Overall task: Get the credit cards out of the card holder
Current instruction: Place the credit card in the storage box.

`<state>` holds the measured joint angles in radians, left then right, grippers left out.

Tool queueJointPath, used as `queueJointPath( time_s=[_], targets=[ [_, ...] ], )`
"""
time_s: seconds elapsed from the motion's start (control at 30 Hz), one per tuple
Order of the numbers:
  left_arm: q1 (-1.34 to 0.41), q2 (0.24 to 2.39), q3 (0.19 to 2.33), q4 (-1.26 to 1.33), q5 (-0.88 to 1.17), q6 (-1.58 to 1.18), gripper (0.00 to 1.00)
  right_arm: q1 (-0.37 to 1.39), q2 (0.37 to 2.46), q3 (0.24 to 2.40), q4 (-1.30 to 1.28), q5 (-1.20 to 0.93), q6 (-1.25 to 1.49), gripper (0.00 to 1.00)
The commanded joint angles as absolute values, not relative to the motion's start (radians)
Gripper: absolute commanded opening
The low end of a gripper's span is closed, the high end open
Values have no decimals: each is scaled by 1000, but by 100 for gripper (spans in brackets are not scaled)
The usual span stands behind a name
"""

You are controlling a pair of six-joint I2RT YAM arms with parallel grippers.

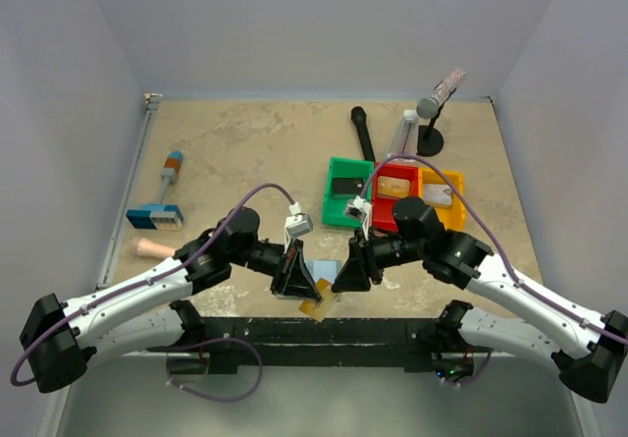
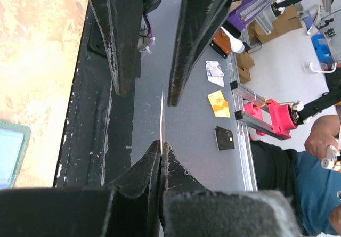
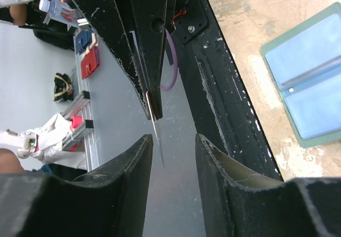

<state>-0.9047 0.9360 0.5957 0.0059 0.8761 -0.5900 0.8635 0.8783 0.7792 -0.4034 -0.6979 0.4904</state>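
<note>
My left gripper (image 1: 307, 296) (image 2: 161, 144) is shut on a thin credit card (image 2: 161, 114), held edge-on over the table's near edge; from above this card (image 1: 314, 308) looks tan-orange. My right gripper (image 1: 336, 287) (image 3: 173, 137) faces it, open, with the card's free edge (image 3: 157, 136) between its fingers and touching neither; those fingers (image 2: 120, 45) reach in from the top of the left wrist view. The card holder (image 1: 326, 268) (image 3: 309, 82) lies open and flat on the table just beyond both grippers. Other cards lie in the bins: dark (image 1: 345, 187), tan (image 1: 392, 188), pale (image 1: 439, 195).
Green (image 1: 336, 211), red (image 1: 385, 216) and yellow (image 1: 457, 211) bins stand side by side at centre right. Behind them are a black rod (image 1: 363, 133) and a small stand (image 1: 430, 140). A blue-and-orange block tool (image 1: 157, 216) and a pink cylinder (image 1: 152, 248) lie at left. A black rail (image 1: 324, 331) runs along the near edge.
</note>
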Motion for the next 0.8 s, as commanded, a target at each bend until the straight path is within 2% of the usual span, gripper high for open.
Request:
queueJointPath(
  time_s=[0.0,0.17,0.27,0.3,0.33,0.37,0.4,0.5,0.57,0.67,0.77],
  targets=[
    [-908,936,635,54,870,-598,0,868,873,784,-373,-706,494,39],
    [-907,934,634,55,870,-600,0,870,874,778,-364,-713,499,27],
    [-907,934,632,54,867,-597,0,870,870,773,-354,-718,502,13],
    [-907,937,632,51,865,-594,0,870,870,773,-353,-721,500,5],
    [-907,936,632,48,862,-591,0,870,867,773,-353,-726,502,0],
    [-910,936,632,40,851,-583,0,870,861,770,-347,-729,505,0],
    [-907,936,632,25,839,-575,5,870,851,766,-336,-733,511,0],
    [-905,919,634,-41,781,-560,34,864,824,764,-347,-700,517,0],
    [-900,878,630,-81,705,-551,45,847,810,773,-383,-667,506,0],
    [-881,792,630,-156,545,-545,54,793,804,793,-471,-562,508,0],
    [-864,698,624,-239,350,-557,55,663,805,778,-508,-416,560,0]
  ],
)
